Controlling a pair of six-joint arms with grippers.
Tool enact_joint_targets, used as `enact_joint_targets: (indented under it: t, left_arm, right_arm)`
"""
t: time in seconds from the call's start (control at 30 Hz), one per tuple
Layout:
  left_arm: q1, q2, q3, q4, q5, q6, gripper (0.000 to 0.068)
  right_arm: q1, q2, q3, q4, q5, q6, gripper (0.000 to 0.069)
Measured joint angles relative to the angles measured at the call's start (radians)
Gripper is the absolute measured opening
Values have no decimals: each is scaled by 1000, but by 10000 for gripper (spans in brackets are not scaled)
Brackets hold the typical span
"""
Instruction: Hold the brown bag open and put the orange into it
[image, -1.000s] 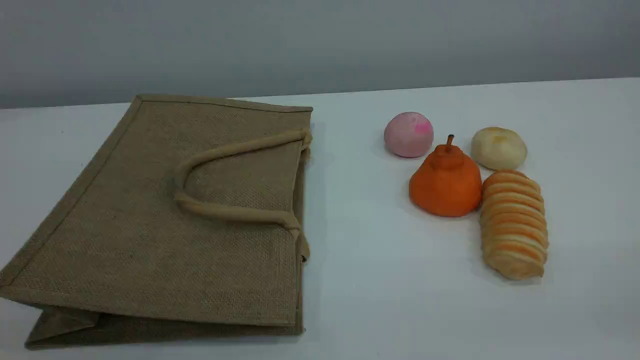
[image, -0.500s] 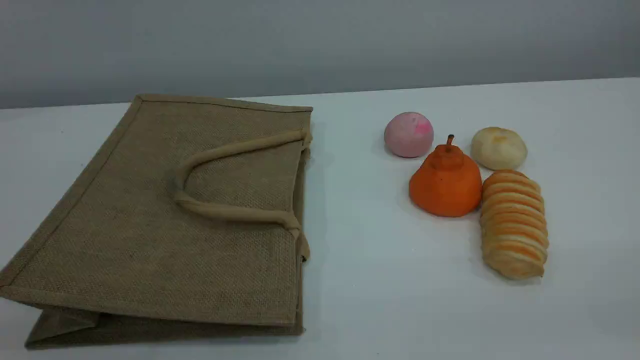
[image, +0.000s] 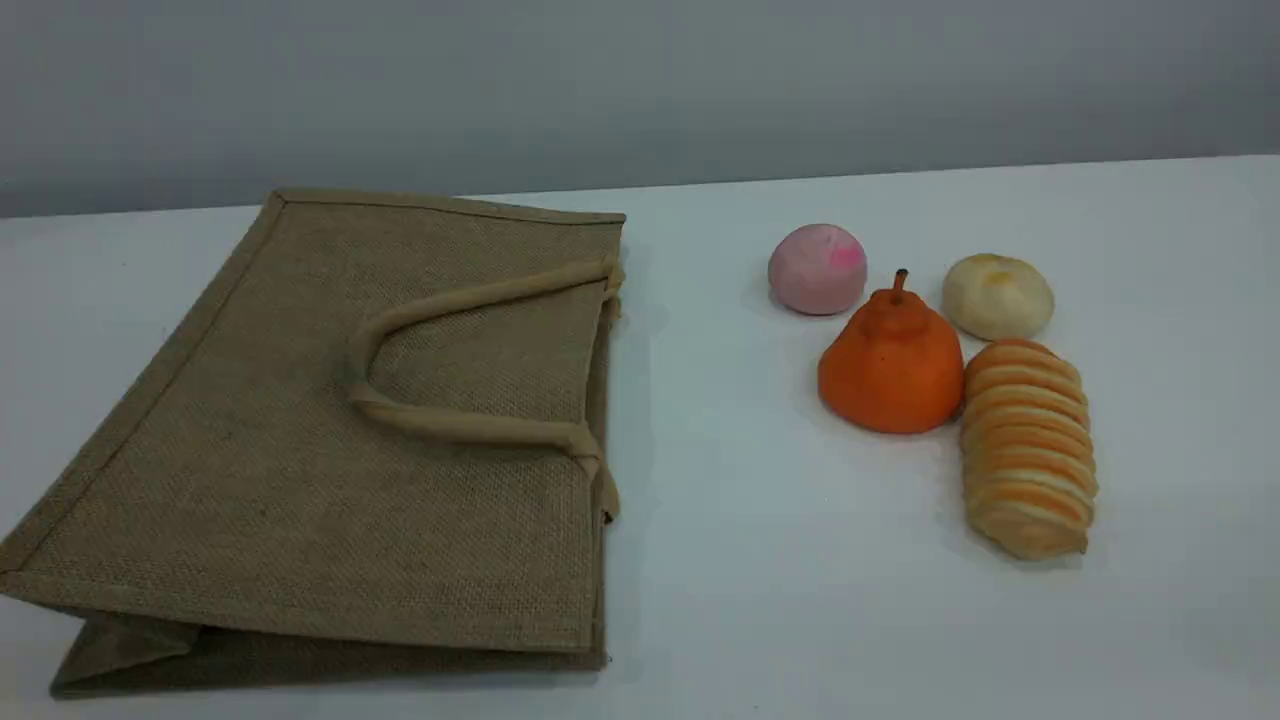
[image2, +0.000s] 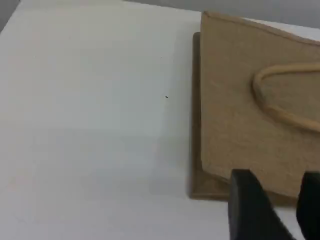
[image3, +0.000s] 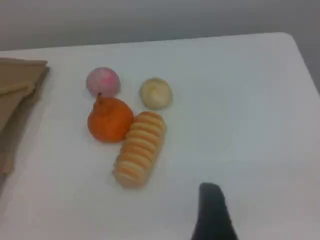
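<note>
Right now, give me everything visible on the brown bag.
The brown bag is a large tan tote of coarse jute-like weave with lighter edge binding. It lies flat and closed on the white table, mouth edge toward the foods, bottom fold showing at the near left corner. One thick beige rope handle lies looped on its upper face. Nothing rests on it; no claw touches it.

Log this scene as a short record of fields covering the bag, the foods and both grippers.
brown bag: lying flat, shut, table's left side
handle: resting on bag's upper face
orange: upright, right of bag, apart from it
ridged bread roll: against orange's right side
pink ball: behind orange
pale bun: behind roll
left gripper: open, empty, above bag's corner
right gripper: one finger visible, nothing held
</note>
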Motion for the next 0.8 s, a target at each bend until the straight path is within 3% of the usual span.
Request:
enact_joint_targets:
  t: [0.8]
  left_arm:
    - [-1,2,-6,0,1,0,241]
  right_arm:
    - [0,0,-5,1,-3,-12,405]
